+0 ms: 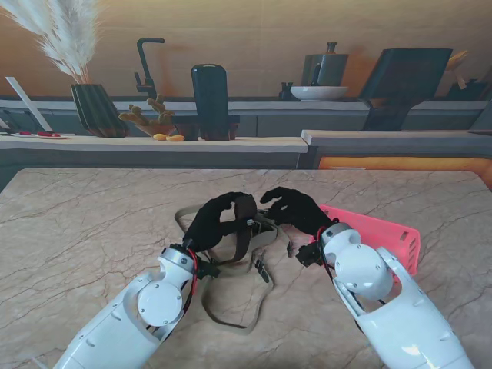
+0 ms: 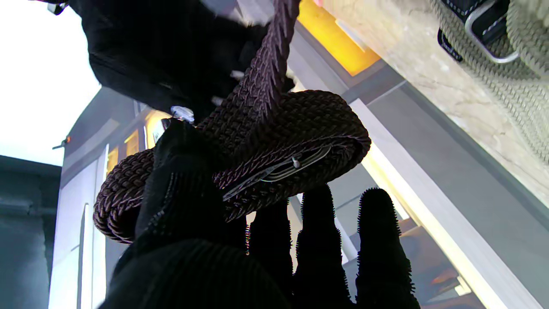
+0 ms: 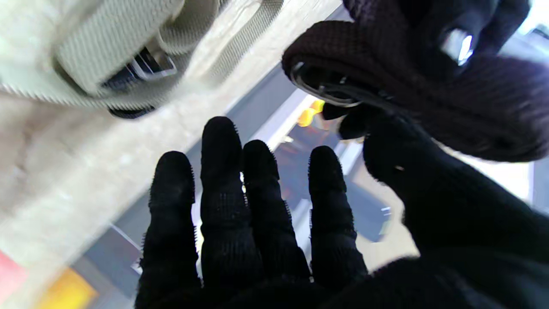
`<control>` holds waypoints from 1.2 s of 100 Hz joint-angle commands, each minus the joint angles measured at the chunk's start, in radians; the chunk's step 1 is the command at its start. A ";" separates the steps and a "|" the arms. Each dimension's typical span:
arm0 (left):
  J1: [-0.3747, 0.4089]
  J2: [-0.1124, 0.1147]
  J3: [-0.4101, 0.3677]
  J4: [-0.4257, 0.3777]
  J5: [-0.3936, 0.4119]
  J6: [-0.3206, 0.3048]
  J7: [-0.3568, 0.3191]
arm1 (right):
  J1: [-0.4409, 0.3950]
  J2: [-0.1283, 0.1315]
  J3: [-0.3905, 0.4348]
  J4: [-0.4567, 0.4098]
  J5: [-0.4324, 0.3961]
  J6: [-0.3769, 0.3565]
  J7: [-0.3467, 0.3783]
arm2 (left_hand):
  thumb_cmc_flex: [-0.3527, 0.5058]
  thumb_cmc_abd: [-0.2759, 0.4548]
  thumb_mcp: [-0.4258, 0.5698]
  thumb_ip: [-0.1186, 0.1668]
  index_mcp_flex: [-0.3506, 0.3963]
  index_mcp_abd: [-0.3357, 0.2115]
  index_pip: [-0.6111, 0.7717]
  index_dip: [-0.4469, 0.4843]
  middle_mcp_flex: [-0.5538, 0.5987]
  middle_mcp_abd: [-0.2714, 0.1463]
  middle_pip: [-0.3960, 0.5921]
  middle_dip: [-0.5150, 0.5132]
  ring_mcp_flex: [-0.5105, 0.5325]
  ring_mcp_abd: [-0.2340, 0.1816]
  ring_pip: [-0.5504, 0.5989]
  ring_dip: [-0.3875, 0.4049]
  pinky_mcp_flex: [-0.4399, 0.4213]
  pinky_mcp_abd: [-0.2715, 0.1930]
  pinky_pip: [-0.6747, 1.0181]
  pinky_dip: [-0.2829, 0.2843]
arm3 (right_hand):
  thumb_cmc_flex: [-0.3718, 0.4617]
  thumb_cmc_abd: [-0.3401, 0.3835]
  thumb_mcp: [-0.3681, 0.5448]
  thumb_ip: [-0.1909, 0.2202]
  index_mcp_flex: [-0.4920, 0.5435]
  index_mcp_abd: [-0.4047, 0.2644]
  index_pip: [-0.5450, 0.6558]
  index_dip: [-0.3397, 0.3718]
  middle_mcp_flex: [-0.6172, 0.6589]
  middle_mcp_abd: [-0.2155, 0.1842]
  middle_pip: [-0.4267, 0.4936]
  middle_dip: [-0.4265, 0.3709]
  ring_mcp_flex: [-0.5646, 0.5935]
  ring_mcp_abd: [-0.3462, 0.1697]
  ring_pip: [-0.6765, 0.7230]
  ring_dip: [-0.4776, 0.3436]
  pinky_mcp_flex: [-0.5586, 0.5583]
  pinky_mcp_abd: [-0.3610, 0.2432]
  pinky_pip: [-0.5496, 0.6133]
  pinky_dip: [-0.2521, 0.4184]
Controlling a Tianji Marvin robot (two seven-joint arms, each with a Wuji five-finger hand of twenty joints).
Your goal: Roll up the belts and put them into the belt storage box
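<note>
My left hand [image 1: 214, 221] is part open around a partly rolled dark brown braided belt [image 1: 244, 209], held above the table. In the left wrist view its thumb [image 2: 180, 180] presses on the coil [image 2: 274, 137], whose loose tail [image 2: 274, 47] runs off toward the table. My right hand [image 1: 296, 207] sits just right of the coil with its fingers [image 3: 240, 201] straight and apart; its thumb [image 3: 420, 184] reaches up to the brown roll [image 3: 429, 81]. A beige woven belt [image 1: 234, 304] lies in loose loops on the table under both hands, its buckle [image 2: 487, 30] showing. The pink storage box [image 1: 384, 234] stands right of my right wrist.
The marble table [image 1: 84, 231] stretches to the left and to the far side. Beyond its far edge runs a counter with a vase [image 1: 96, 108], a dark jar [image 1: 210, 100] and a bowl [image 1: 319, 92].
</note>
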 commanded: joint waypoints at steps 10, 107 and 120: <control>0.012 0.013 0.000 -0.023 -0.045 0.000 -0.054 | -0.028 0.030 0.014 -0.017 -0.168 -0.160 -0.029 | 0.122 0.130 0.055 0.018 0.059 -0.090 0.231 0.172 0.081 0.021 -0.023 0.041 0.070 0.029 0.002 0.017 0.023 0.012 -0.008 0.025 | -0.015 -0.120 0.067 -0.021 -0.149 -0.080 0.032 -0.009 -0.122 -0.054 0.004 0.008 -0.042 -0.077 -0.013 -0.002 0.007 -0.070 -0.035 0.044; -0.021 0.036 0.036 0.001 0.070 -0.032 -0.076 | 0.045 0.056 -0.044 0.028 -0.423 -0.427 -0.079 | -0.354 -0.041 0.777 0.096 0.010 -0.019 0.334 0.366 0.274 0.110 0.147 0.178 0.303 0.135 0.276 0.102 0.142 0.020 0.257 0.042 | 0.013 -0.053 0.119 -0.035 -0.019 -0.081 0.145 -0.072 0.140 -0.115 0.028 -0.005 0.185 -0.123 -0.015 0.001 0.171 -0.084 -0.017 0.042; -0.020 0.035 0.036 0.000 0.066 -0.040 -0.077 | 0.060 0.052 -0.063 0.048 -0.420 -0.416 -0.090 | -0.353 -0.040 0.772 0.096 0.010 -0.020 0.332 0.369 0.272 0.108 0.145 0.178 0.304 0.133 0.273 0.101 0.142 0.020 0.257 0.041 | 0.116 -0.081 0.068 -0.159 0.102 -0.187 0.348 -0.247 0.332 -0.167 -0.027 -0.016 0.278 -0.142 -0.043 -0.007 0.224 -0.098 0.026 0.002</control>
